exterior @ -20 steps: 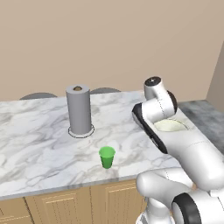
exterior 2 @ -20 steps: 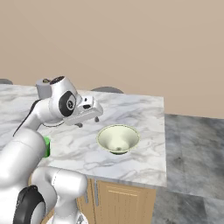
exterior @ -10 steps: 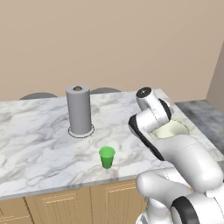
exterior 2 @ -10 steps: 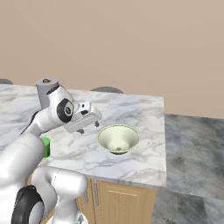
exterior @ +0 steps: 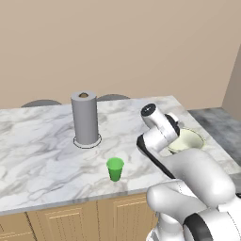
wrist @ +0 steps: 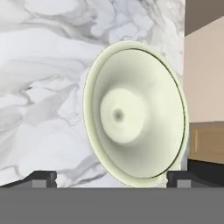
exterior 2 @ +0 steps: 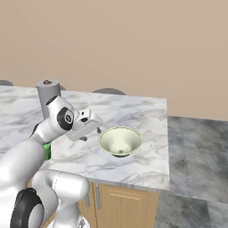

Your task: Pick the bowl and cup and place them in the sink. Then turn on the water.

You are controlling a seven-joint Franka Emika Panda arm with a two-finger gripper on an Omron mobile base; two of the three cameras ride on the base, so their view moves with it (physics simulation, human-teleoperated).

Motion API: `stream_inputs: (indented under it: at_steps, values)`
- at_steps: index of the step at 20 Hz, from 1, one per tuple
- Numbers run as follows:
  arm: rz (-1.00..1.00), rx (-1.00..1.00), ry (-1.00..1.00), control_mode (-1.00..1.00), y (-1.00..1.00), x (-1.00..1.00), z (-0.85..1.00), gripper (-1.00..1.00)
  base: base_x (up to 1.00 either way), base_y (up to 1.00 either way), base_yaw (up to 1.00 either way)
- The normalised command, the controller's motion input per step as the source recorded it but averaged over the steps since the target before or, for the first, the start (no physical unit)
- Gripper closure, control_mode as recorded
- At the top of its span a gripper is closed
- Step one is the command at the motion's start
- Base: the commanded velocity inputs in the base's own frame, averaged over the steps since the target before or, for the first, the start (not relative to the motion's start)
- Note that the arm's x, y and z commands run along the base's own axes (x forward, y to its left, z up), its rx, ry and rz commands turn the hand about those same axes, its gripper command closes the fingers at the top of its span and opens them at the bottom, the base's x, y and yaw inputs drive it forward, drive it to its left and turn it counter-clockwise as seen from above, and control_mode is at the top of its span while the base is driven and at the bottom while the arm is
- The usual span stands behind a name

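Observation:
The pale cream-green bowl [exterior: 189,140] [exterior 2: 120,140] stands upright near the right end of the marble counter. In the hand view the bowl [wrist: 135,116] is close, and it spans most of the gap between my fingertips. My gripper [exterior 2: 91,134] [wrist: 111,177] hangs open, low over the counter and just left of the bowl's rim, holding nothing. The small green cup [exterior: 115,169] stands alone near the counter's front edge, left of my arm. A bit of the cup [exterior 2: 46,151] shows behind my arm. The sink and the water are out of view.
A tall grey cylinder [exterior: 84,117] [exterior 2: 48,95] on a round base stands at the back of the white marble counter [exterior: 37,155]. The counter ends just right of the bowl, over grey floor [exterior 2: 196,156]. Wooden cabinet fronts run below the front edge.
My arm has bent forward and down. The hand has dropped closer to the counter and nearer the bowl. The bowl and cup have not moved.

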Motion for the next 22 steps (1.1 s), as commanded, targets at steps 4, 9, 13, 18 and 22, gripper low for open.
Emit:
stream_inputs:
  at_steps: [4,9,13,18,22]
  values:
    - [0.00,-0.04,0.00,-1.00,0.00,0.16,-0.12,-1.00,0.00,0.00,0.00]
    - [0.00,-0.04,0.01,-1.00,0.00,0.16,-0.18,-1.00,0.00,0.00,0.00]
    - [0.00,-0.05,0.01,-1.00,0.00,0.05,-0.26,-1.00,0.00,0.00,0.00]
    - [0.00,-0.04,0.00,-1.00,-0.03,0.03,-0.27,-1.00,0.00,0.00,0.00]
    - [0.00,-0.04,0.00,-1.00,-0.03,0.07,-0.27,-1.00,0.00,0.00,0.00]
